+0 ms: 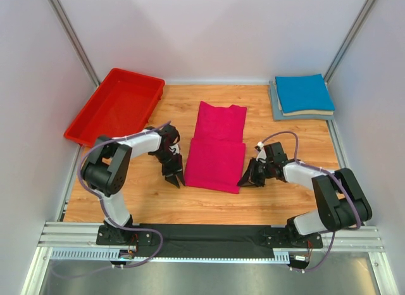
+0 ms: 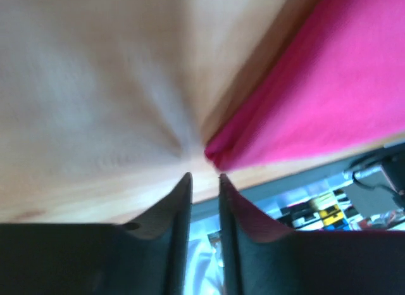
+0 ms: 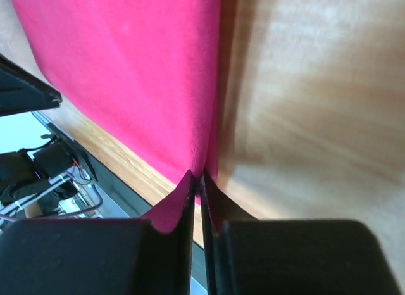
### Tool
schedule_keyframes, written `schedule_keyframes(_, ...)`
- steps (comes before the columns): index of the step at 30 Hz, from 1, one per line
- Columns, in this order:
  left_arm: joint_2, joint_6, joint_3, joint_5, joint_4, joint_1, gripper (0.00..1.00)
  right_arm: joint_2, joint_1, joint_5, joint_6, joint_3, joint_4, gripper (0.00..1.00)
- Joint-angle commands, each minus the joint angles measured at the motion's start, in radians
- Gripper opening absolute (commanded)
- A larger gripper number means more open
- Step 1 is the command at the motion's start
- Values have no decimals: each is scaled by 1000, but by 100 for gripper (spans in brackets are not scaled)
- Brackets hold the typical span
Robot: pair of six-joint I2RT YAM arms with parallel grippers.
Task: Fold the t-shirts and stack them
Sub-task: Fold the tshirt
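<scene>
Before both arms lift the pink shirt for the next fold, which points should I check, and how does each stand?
1. The right claw pinches the near right edge of the pink shirt: ok.
2. The left claw grips the near left corner: not ok, jaws slightly apart, corner just beyond them.
3. The pink shirt lies flat: ok.
4. Layers caught by the right claw: cannot tell.
5. The blue shirt lies far from both claws: ok.

Robot laboratory test cell. My left arm [image 1: 111,168] and right arm [image 1: 329,197] are bolted to an aluminium rail [image 1: 69,235] at the near edge of a wooden table [image 1: 209,206]. Plain white panel walls [image 1: 215,35] on metal frame posts [image 1: 74,38] enclose it. Exposed cables [image 1: 281,133] loop over my links.
</scene>
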Motion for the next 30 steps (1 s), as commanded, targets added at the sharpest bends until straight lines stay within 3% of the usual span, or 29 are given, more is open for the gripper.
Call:
schedule_keyframes(1,-137,-12,-30,73,18,-6,38,-80,3,29,-71,0,-133,8)
schedule_keyframes(5,-196,25,-30,71,0,-6,50,-177,8,-1,-7,-15,-171,34)
schedule_keyframes(9,-205,68,-44,100,35,-5,53,-257,23,9,109,-78,-83,46)
schedule_keyframes(14,-130,123,-45,140,88,4,54,-262,46,72,180,-176,37,48)
schedule_keyframes(21,-41,152,-90,245,161,83,52,-177,81,103,225,-168,100,50)
schedule_keyframes(30,27,140,-94,256,210,83,49,-153,137,187,242,-181,97,40)
